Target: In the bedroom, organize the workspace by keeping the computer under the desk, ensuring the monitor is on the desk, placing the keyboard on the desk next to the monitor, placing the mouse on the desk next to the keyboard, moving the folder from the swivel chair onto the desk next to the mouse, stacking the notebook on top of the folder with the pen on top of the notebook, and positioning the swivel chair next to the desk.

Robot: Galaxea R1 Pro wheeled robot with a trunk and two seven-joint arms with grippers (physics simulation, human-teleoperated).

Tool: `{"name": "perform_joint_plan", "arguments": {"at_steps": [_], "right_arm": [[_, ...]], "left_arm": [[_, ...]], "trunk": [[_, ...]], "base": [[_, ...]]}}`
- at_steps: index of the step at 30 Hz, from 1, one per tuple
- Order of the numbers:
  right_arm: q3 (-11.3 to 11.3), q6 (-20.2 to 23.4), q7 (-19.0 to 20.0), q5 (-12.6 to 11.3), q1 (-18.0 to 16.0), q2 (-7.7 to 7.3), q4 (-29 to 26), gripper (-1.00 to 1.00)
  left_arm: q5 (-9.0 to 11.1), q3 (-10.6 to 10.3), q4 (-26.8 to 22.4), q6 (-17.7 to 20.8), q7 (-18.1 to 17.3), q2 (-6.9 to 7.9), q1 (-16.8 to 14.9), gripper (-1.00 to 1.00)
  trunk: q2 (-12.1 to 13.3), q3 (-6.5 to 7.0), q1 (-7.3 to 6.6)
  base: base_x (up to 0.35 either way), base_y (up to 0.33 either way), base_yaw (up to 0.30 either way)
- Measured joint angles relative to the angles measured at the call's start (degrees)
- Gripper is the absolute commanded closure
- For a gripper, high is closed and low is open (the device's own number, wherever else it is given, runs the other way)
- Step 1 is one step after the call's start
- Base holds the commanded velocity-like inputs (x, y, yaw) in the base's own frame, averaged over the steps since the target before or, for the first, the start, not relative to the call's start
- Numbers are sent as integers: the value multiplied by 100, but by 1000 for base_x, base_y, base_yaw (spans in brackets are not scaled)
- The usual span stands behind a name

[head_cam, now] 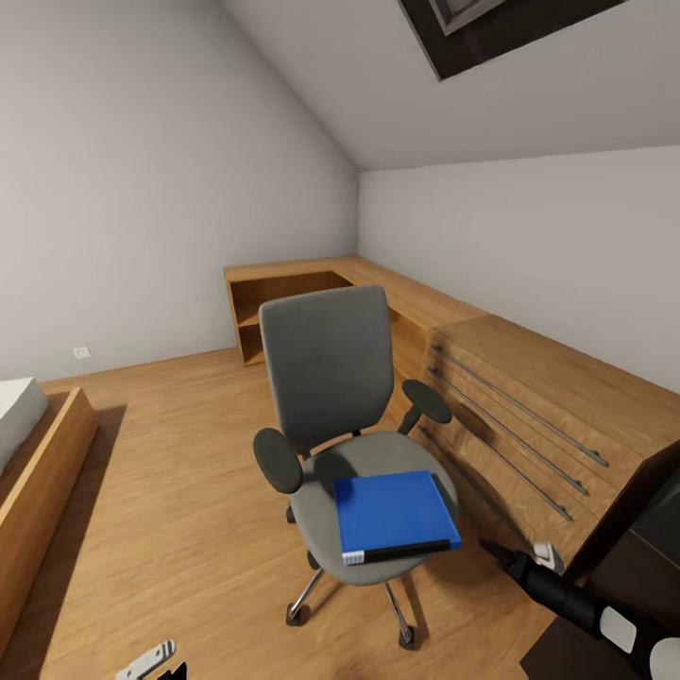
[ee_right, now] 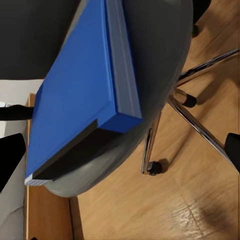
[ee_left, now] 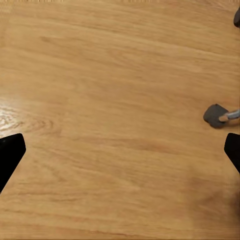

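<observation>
Nearest us, the right gripper [head_cam: 505,555] reaches in at 5 o'clock, tip just beside the swivel chair [head_cam: 332,378]. In its wrist view the jaws stand wide, nothing between them. The left gripper [ee_left: 120,150] hangs over bare wood floor [ee_left: 110,85], jaws also wide; a chair castor [ee_left: 215,115] shows at the edge.

The blue folder [head_cam: 395,515] lies flat on the chair seat, front part, its dark spine toward us.

The chair stands mid-room on the plank floor. At 3 o'clock is a light-wood drawer chest [head_cam: 529,416]. At 9 o'clock, probably a bed frame [head_cam: 38,482], cropped. At 12 o'clock there's a low wood shelf unit [head_cam: 283,307] against grey walls, under a sloped ceiling.
</observation>
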Motion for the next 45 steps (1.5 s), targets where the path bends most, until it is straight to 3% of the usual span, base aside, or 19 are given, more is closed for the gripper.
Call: {"name": "perform_joint_plan", "arguments": {"at_steps": [6,11,45], "right_arm": [[1,-2,3,0,6,-2,0,-100],[1,-3,4,0,7,-9,0,-100],[9,-30,222,8,10,5,0,-100]], "left_arm": [[-7,4,7,-385,9,0,0,-100],[-8,4,9,-461,11,-1,0,-100],[-8,13,26,-497,12,-5,0,-100]], "trunk": [[-241,-108,132],[-441,-198,242],[-443,-198,242]], "base": [[0,0,0],[0,0,0],[28,21,0]]}}
